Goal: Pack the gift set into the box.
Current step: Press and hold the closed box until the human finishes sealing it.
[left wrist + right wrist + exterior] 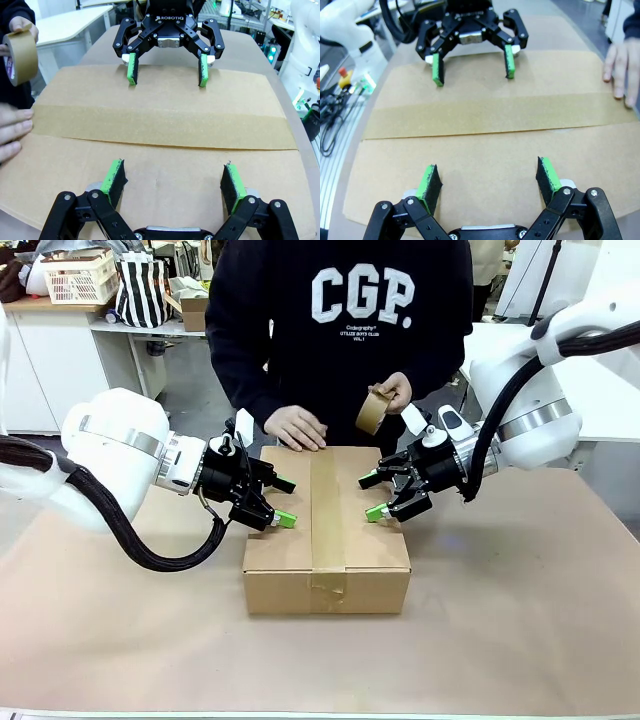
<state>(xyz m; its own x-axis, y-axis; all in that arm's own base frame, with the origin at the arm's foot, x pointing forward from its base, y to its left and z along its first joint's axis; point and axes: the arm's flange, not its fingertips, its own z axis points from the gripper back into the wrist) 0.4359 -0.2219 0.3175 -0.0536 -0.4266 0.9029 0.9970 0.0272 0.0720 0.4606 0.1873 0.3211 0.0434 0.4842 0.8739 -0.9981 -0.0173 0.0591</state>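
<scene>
The brown cardboard box (326,530) lies closed at the table's middle, a strip of brown tape (326,520) running along its top seam and down the front. My left gripper (283,502) rests open on the box's left flap, fingers spread, holding nothing. Opposite it, my right gripper (372,496) sits open on the right flap. In the left wrist view my own gripper (172,180) presses the near flap and the right gripper (166,70) faces it across the tape (160,127). The right wrist view mirrors this: own gripper (487,182), left gripper (472,65). The gift set is hidden.
A person stands at the far side, one hand (295,427) flat on the box's far edge, the other holding a roll of brown tape (374,410). A brown mat (520,620) covers the table. Cables (332,115) lie off the table's edge in the right wrist view.
</scene>
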